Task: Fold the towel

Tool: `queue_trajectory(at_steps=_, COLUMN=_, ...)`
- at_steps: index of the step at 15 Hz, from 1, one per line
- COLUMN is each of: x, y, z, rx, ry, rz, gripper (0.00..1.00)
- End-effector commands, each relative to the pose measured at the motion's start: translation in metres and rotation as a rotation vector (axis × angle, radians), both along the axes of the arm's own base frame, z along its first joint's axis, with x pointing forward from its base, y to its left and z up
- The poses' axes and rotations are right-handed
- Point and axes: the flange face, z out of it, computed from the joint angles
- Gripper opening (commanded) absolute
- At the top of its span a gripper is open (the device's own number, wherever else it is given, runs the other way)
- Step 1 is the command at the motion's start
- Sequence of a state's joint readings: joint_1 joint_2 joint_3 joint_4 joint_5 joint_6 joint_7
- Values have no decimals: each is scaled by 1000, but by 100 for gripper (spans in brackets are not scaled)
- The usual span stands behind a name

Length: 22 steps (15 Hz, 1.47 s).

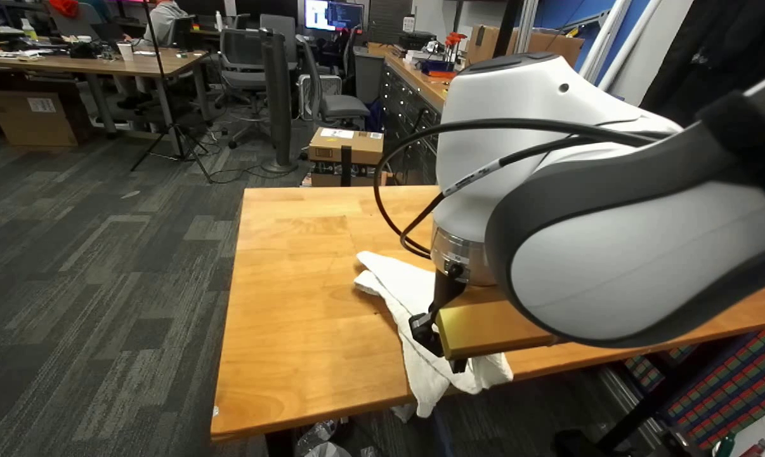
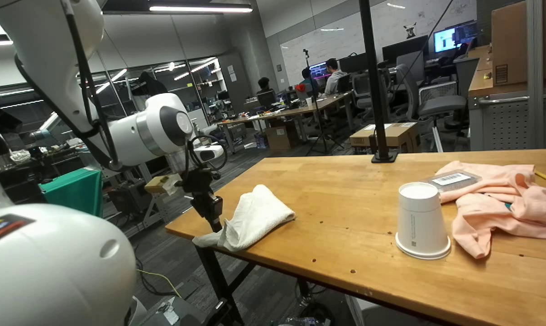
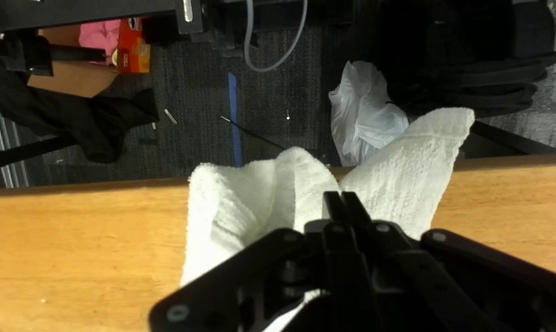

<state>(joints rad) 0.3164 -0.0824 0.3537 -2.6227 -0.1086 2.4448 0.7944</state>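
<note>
The white towel lies crumpled and partly folded at the table edge in both exterior views point(image 1: 398, 279) point(image 2: 259, 217). One end hangs over the edge. In the wrist view the towel point(image 3: 273, 198) forms two lobes that meet at a notch by the fingertips and reach past the edge. My gripper point(image 3: 341, 196) has its fingers nearly together, with only a thin gap. It appears shut on a pinch of the towel, though the cloth between the tips is mostly hidden. In both exterior views the gripper point(image 1: 441, 355) point(image 2: 215, 225) points down at the towel near the edge.
The wooden table point(image 1: 287, 317) ends just beside the gripper. An upturned white tub point(image 2: 422, 222), a peach cloth point(image 2: 508, 203) and a clear labelled box point(image 2: 454, 179) are farther along it. A black post point(image 2: 375, 81) rises from the back edge. A plastic bag point(image 3: 365, 110) lies below.
</note>
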Motion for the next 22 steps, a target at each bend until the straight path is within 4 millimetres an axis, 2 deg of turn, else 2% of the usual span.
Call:
queue_trajectory(at_steps=1, x=-1, y=8, z=9, rx=41, ry=3, rz=51, gripper=7)
queue_trajectory(at_steps=7, x=-3, y=8, z=11, rx=72, ry=23, rz=102, gripper=6)
queue_trajectory(at_steps=8, x=-3, y=8, z=12, rx=72, ry=27, rz=102, gripper=9)
queue_trajectory(at_steps=9, x=-4, y=8, z=12, rx=72, ry=29, rz=104, gripper=32)
queue_trajectory(at_steps=10, x=-2, y=4, z=2, rx=49, ry=40, rz=89, gripper=9)
queue_trajectory(at_steps=11, x=-2, y=4, z=2, rx=50, ry=41, rz=90, gripper=9)
queue_trajectory(at_steps=14, x=-2, y=4, z=2, rx=51, ry=42, rz=93, gripper=31)
queue_trajectory(at_steps=22, x=-2, y=4, z=2, rx=52, ry=42, rz=94, gripper=32)
